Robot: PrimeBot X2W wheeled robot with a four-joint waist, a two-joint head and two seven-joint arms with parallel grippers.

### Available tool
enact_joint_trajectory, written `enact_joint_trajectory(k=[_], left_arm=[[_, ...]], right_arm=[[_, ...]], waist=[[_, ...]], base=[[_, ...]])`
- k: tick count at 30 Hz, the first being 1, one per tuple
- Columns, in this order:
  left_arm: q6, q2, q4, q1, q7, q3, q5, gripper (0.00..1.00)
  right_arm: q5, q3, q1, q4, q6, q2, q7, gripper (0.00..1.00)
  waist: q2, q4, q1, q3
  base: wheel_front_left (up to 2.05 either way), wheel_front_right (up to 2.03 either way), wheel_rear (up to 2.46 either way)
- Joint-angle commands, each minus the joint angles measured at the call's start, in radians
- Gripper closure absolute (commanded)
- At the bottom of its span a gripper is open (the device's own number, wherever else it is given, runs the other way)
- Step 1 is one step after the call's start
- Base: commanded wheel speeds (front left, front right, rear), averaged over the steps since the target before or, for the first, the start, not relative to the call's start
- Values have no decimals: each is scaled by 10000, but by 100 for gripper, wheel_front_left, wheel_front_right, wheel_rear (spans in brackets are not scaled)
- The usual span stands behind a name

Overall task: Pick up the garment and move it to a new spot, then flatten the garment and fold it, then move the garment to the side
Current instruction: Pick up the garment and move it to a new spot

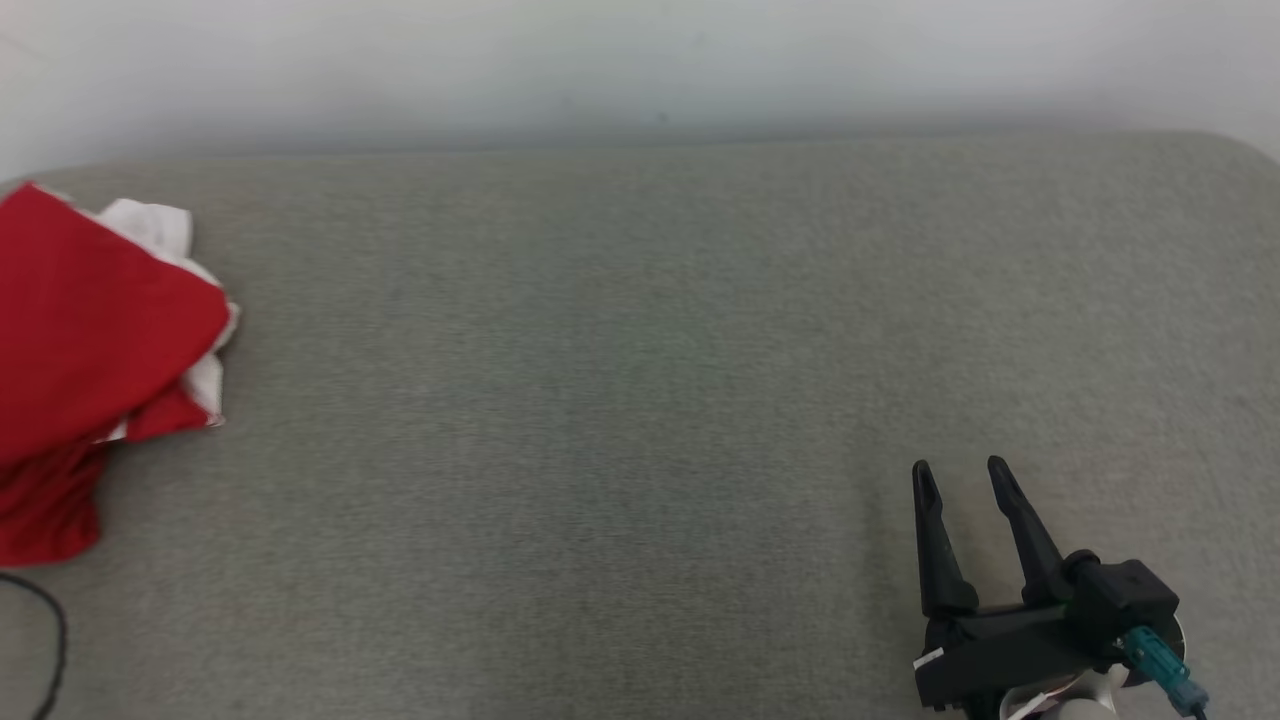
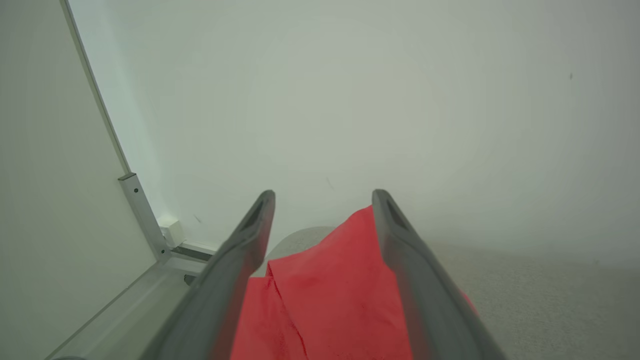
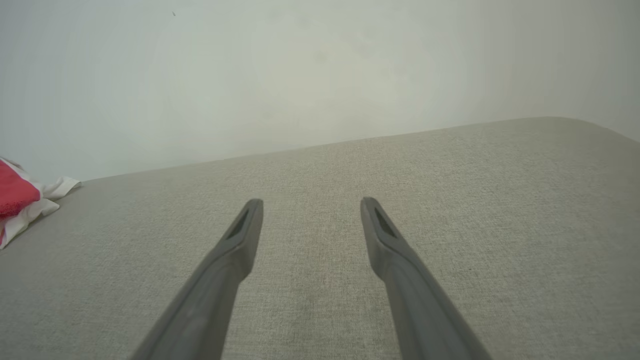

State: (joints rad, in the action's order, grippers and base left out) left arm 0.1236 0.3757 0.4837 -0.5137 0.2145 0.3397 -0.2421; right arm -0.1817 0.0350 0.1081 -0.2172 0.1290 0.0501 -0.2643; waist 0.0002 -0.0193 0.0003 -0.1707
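- how many grippers are out, and how do they stand?
- two. my right gripper [image 1: 959, 466] is at five o'clock in the head view, its two long, dark, tapered fingers spread wide over bare weave. my left gripper [image 2: 323, 195] is spread too, with red cloth showing between its fingers. i cannot tell whether they touch it.
- and the garment?
- one garment [image 1: 90, 330] at nine o'clock: smooth red fabric with white edges, loosely bunched, lying on the grey woven surface [image 1: 640, 400]. one thin black cable [image 1: 55, 640] curls at seven o'clock.
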Motion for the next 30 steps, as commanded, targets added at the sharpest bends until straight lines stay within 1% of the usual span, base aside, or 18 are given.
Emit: enact_joint_trajectory(k=[1, 5, 7, 8, 10, 12, 13, 19, 23, 25, 26, 27, 30], left_arm=[[44, 345, 387, -285, -270, -95, -67, 0], [74, 870, 1247, -672, -943, -221, -385, 0], [57, 977, 1461, -699, -1150, -297, -424, 0], [52, 1216, 1891, -803, -1655, -351, -540, 0], [57, 1412, 2227, -860, -2107, -521, -523, 0], [59, 1483, 2697, -975, -2642, -458, -782, 0], [60, 1591, 2880, -970, -2869, -611, -674, 0], [9, 1677, 3898, -1305, -4035, -773, -902, 0], [-273, 1560, 4496, -1493, -4829, -796, -942, 0], [-366, 1575, 4614, -1616, -4855, -885, -903, 0], [-396, 1573, 4651, -1602, -4808, -908, -888, 19], [-424, 1599, 4645, -1588, -4715, -940, -840, 100], [-414, 1673, 4585, -1566, -4262, -997, -760, 100]], right_arm=[[-123, -4, 175, 38, 33, -7, -19, 0], [-232, -15, 276, 73, 33, -6, -19, 0], [-244, -15, 318, 66, 33, -7, -19, 0], [-296, -23, 373, 55, 33, -10, -19, 0], [-329, -71, 362, 42, 33, -7, -19, 0], [-338, -112, 380, 40, 33, -9, -19, 0], [-336, -130, 391, 34, 33, -6, -19, 0], [-214, -239, 477, -6, 33, -9, -19, 0], [-162, -243, 515, 6, 33, -7, -19, 0], [-113, -228, 514, 17, 33, -7, -19, 0], [-101, -231, 506, 19, 33, -7, -19, 0], [-89, -233, 492, 23, 34, -7, -19, 0], [-56, -306, 426, 8, 34, -7, -19, 0]], waist=[[-2, 907, -3, -784], [-2, 1176, -3, -1003], [-2, 1226, -3, -1046], [-2, 1303, -3, -1109], [-2, 1345, -3, -1145], [-2, 1372, -3, -1171], [-2, 1377, -3, -1178], [-2, 1360, -3, -1161], [-2, 1346, -3, -1131], [-2, 1345, -3, -1116], [-2, 1344, -3, -1107], [-2, 1344, -3, -1099], [-2, 1307, -3, -1037]], base=[[0, 0, 0], [0, 0, 0], [0, 0, 0], [0, 0, 0], [0, 0, 0], [0, 0, 0], [0, 0, 0], [0, 0, 0], [0, 0, 0], [0, 0, 0], [0, 0, 0], [0, 0, 0], [0, 0, 0]])
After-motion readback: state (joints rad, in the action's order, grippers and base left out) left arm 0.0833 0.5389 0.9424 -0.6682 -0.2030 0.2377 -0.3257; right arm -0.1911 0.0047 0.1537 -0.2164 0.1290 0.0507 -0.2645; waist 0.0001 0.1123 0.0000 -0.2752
